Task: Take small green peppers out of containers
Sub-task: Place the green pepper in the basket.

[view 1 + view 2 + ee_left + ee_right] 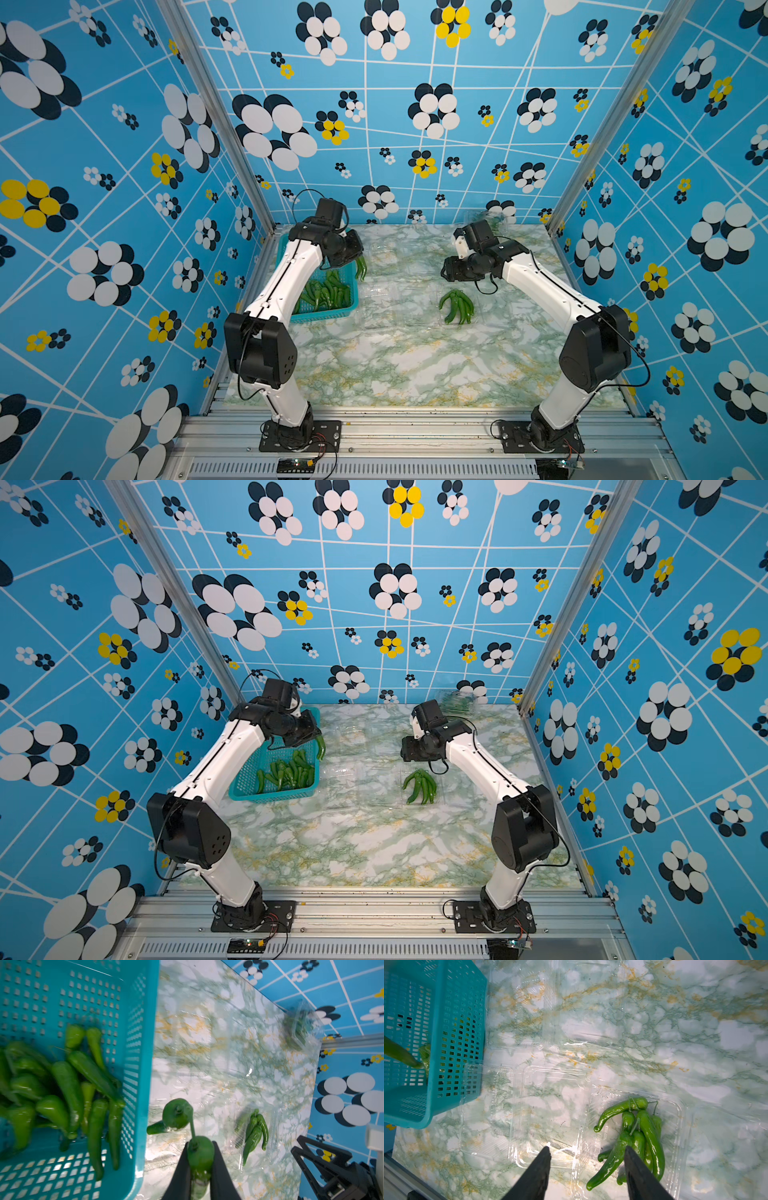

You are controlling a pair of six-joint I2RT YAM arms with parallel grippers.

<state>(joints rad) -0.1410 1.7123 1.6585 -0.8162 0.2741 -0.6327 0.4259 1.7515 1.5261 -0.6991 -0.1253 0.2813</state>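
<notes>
My left gripper (200, 1152) is shut on a small green pepper (201, 1153), and a second pepper (176, 1113) hangs from it by the stem. They hang just past the right rim of the teal basket (324, 316). More peppers (326, 291) lie in the basket. My right gripper (587, 1151) is open above the table, at the edge of an open clear container (681, 1114) that holds a bunch of peppers (633, 1132). Two empty open containers (529, 1012) (519, 1118) lie between it and the basket. A closed container (486, 218) with peppers sits at the back wall.
The marble-patterned table (415, 365) is walled in on three sides by blue flowered panels. The basket stands at the table's left edge under my left forearm (286, 274). Aluminium rails (415, 428) run along the front.
</notes>
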